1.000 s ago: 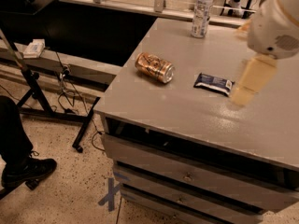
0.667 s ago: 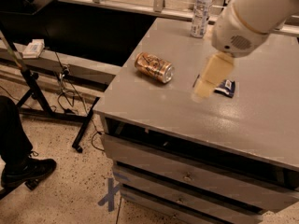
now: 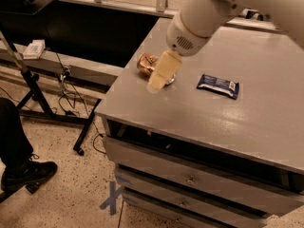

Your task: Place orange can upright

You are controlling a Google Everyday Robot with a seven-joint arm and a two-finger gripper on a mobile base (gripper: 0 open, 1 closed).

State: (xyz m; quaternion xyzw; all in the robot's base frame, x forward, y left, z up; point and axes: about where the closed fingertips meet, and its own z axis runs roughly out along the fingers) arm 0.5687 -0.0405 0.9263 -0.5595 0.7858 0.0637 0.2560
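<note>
The orange can (image 3: pixel 147 63) lies on its side near the left front corner of the grey table (image 3: pixel 223 113), partly hidden behind my gripper. My gripper (image 3: pixel 159 75), a pale cream tip below the white arm, hangs just in front of and over the can's right end. Whether it touches the can does not show.
A flat dark-blue snack wrapper (image 3: pixel 218 85) lies to the right of the can. The table's left edge runs close beside the can. A black stand (image 3: pixel 35 87) with cables and a person's black shoe (image 3: pixel 26 172) are on the floor at left. Drawers sit under the tabletop.
My arm and gripper have swung left across the table, from beside the wrapper to over the can. The camera view has not shifted, and the clear bottle is hidden behind my arm now.
</note>
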